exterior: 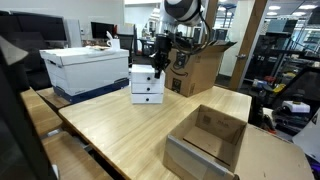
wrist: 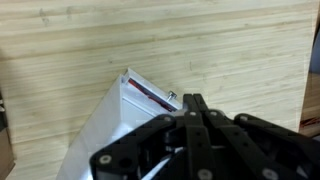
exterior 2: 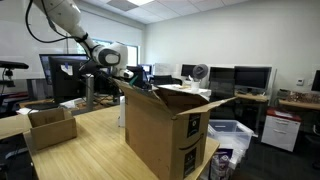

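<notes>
The claw [wrist: 195,101] fills the bottom middle of the wrist view. Its two black fingers [wrist: 188,106] are pressed tight together with nothing caught between them. Just under and to the left of the tips lies a small white drawer unit [wrist: 118,125], seen from above. One corner of it points toward the upper left of the frame, and a dark slot runs along its upper right edge. The fingertips sit over that edge (whether they actually touch it cannot be told from here).

In an exterior view the claw [exterior: 157,70] hangs from the arm [exterior: 181,10] in the upper middle of the frame, right at the top of the drawer unit [exterior: 147,86]. The unit stands upright at the far edge of the pale wooden desk [exterior: 120,130].

A white storage box [exterior: 85,68] on a blue base sits to the left of the unit. A tall cardboard carton [exterior: 203,66] stands behind it to the right. An open cardboard box [exterior: 208,142] rests on the desk in the lower right of the frame, well apart from the claw.

In an exterior view a large carton [exterior 2: 165,130] fills the centre foreground and hides the drawer unit.
</notes>
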Robot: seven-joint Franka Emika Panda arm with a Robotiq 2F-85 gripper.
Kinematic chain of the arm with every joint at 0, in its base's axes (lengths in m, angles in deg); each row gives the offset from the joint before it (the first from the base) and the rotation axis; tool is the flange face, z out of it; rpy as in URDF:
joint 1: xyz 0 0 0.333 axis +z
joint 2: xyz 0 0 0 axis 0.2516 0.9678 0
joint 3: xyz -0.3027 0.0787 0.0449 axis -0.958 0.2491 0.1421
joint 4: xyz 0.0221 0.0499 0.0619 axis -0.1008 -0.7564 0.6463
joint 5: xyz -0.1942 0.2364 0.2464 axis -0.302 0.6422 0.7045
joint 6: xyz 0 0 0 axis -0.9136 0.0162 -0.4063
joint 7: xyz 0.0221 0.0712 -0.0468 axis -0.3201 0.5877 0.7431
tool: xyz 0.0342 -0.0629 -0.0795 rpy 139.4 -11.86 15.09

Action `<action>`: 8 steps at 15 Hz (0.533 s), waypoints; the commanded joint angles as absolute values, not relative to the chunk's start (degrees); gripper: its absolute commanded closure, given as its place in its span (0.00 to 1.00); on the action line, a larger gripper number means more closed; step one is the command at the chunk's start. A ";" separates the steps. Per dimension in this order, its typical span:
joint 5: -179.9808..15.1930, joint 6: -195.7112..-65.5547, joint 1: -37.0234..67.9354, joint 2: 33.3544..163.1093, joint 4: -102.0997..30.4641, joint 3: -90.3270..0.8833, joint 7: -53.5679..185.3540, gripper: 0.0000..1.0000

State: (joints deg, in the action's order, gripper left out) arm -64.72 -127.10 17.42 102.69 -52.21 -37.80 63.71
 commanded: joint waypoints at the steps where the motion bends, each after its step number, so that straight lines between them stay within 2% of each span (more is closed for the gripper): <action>1: -69.05 -130.18 18.59 103.61 -51.61 -39.46 59.92 0.98; 8: -79.24 -131.31 20.37 101.93 -53.29 -42.50 53.49 0.98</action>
